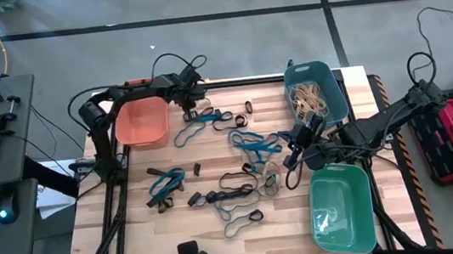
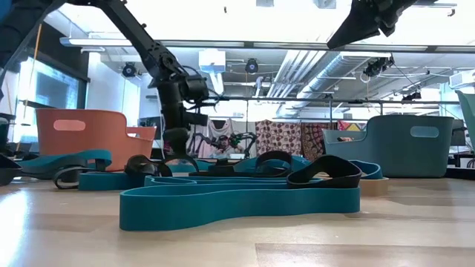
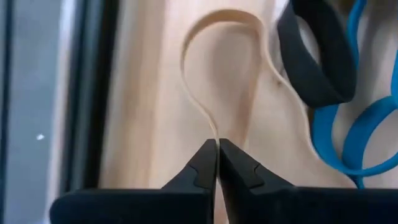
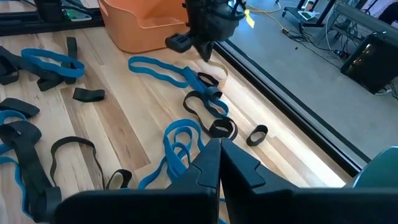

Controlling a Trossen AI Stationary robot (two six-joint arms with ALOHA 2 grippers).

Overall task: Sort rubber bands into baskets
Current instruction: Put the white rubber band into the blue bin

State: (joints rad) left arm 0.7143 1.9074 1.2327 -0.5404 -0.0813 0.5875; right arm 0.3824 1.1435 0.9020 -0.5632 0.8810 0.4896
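The wooden table (image 1: pixel 134 214) is littered with blue and black rubber bands, and my left gripper (image 3: pixel 217 152) is clenched on the tan rubber band (image 3: pixel 214 37) at the far edge, just beside the orange basket (image 1: pixel 141 124). I should lift straight up until the loop hangs free of the black band (image 3: pixel 317 56) next to it, then carry it to the teal basket (image 1: pixel 316 91) holding the other tan bands; my right gripper (image 4: pixel 219 155) hangs shut and empty over the middle of the table

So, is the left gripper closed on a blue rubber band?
No, the left gripper is shut on a tan rubber band; the blue band lies beside it, untouched.
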